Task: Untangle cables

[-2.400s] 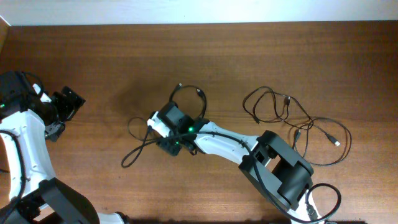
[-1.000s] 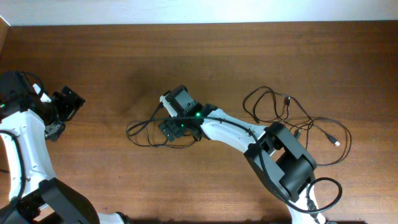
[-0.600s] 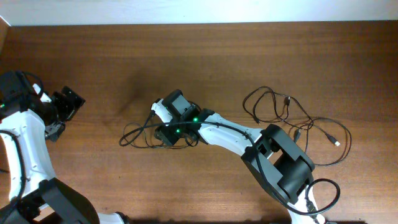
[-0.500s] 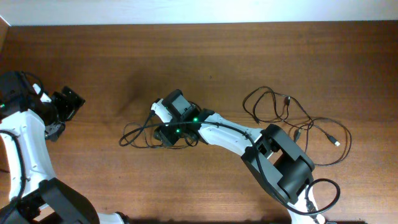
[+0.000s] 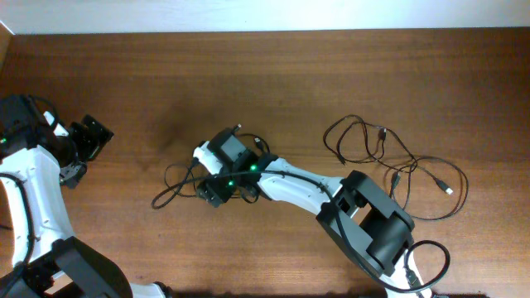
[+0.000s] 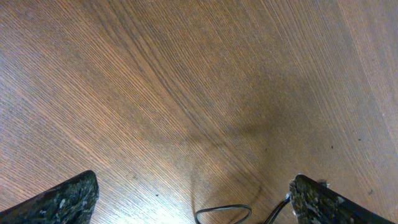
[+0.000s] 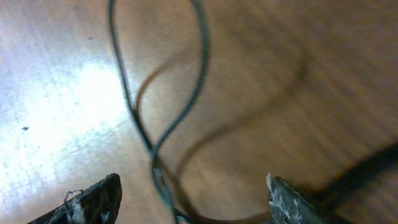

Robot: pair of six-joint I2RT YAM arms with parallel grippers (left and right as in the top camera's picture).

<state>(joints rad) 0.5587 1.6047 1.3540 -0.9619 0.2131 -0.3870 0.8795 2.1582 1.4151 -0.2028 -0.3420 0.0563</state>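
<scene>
One thin black cable [image 5: 163,199] lies in loose loops left of centre, trailing out to the left. My right gripper [image 5: 209,189] hangs over its right part. In the right wrist view that gripper [image 7: 193,202] is open, and the crossed strands of the cable [image 7: 152,150] run between its wide-apart fingertips [image 7: 93,199], ungripped. Other cables [image 5: 379,133] lie tangled in loops at the right. My left gripper [image 5: 89,137] stays at the table's left side, open with nothing in it [image 6: 196,202]; a small cable loop [image 6: 224,209] shows at the bottom edge of its view.
The wooden table [image 5: 273,74] ends at a pale wall along the top. My right arm [image 5: 298,184] stretches across the middle from its base at the lower right, next to the right-hand cable loops.
My right gripper has moved left and toward the front edge, and the cable's left end has slid down-left with it. Its jaws narrowed, then widened again. The left arm has not moved.
</scene>
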